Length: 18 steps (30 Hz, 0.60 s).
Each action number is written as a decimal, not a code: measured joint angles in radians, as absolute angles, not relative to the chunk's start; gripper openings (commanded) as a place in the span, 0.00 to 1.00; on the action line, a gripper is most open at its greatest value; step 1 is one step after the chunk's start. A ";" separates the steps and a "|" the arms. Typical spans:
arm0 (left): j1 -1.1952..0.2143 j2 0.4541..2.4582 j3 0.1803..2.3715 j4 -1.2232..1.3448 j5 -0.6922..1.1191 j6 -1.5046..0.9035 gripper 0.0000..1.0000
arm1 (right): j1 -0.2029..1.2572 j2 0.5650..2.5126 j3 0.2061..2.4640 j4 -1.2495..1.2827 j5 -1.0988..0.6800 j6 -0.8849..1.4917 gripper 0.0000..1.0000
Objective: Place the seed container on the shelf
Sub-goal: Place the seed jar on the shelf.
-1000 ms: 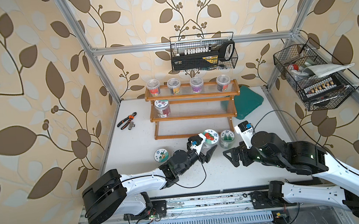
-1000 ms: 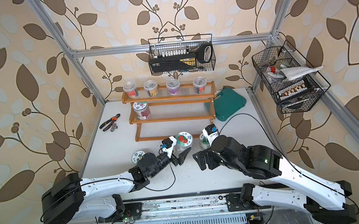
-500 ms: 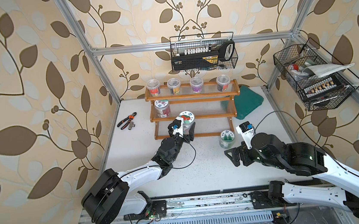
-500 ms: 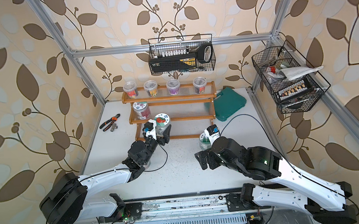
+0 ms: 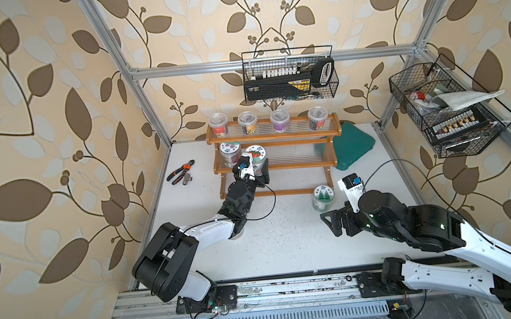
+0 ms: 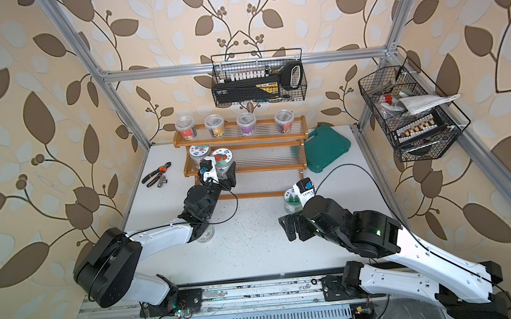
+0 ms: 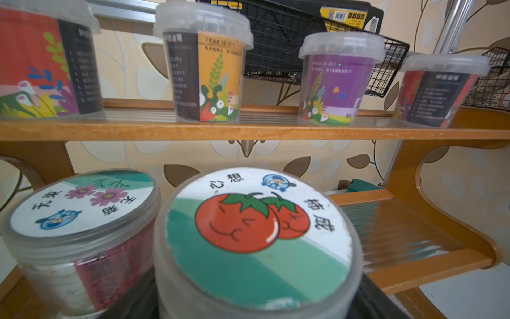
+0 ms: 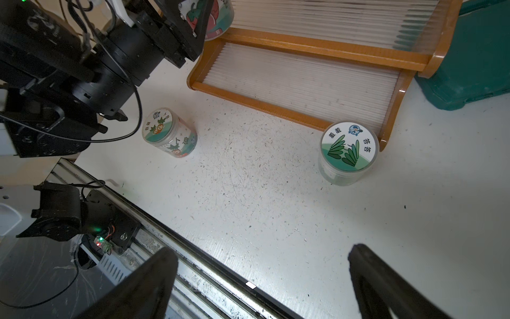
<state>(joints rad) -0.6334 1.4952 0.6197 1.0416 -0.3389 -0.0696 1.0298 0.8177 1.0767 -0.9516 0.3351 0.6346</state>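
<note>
Squarely, seed container point(image 5: 256, 153) sits inside left hand point(image 5: 254, 170).

A white worktop point(image 5: 288, 243), speckled with fine debris, carries a three-tier stepped shelf point(image 5: 277, 136) with an orange-brown wooden frame and clear ribbed tiers. On its top tier stand four clear lidded plastic cups in a row: red-labelled point(image 5: 219, 126), orange-labelled point(image 5: 247, 124), purple-labelled point(image 5: 280, 121) and dark-labelled point(image 5: 317, 118). At the left end of the middle tier stands a clear round jar with a flower-printed lid point(image 5: 230, 151). Just beside it is a clear round jar with a tomato-printed lid point(image 5: 256, 154), clasped by the left end effector point(image 5: 255, 167); whether it rests on the tier cannot be told. Directly on the worktop lie orange-and-black-handled pliers point(image 5: 181, 171) with a small metal fitting point(image 5: 187, 180) beside them. A dark green plastic case point(image 5: 353, 147) lies against the shelf's right side. A clear jar with a green-leaf lid point(image 5: 323, 196) stands by the shelf's right front foot, and a clear jar with a carrot-printed lid point(image 8: 168, 132) stands under the left arm.
</note>
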 measured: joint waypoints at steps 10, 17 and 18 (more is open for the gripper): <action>-0.601 1.570 0.666 1.042 -0.346 -0.105 0.40 | 1.015 0.813 1.063 -0.946 0.337 0.627 0.99; -0.587 1.610 0.713 1.042 -0.364 -0.118 0.41 | 0.999 0.805 1.054 -0.945 0.334 0.620 0.99; -0.582 1.618 0.721 1.041 -0.365 -0.122 0.41 | 0.997 0.805 1.053 -0.945 0.333 0.618 0.99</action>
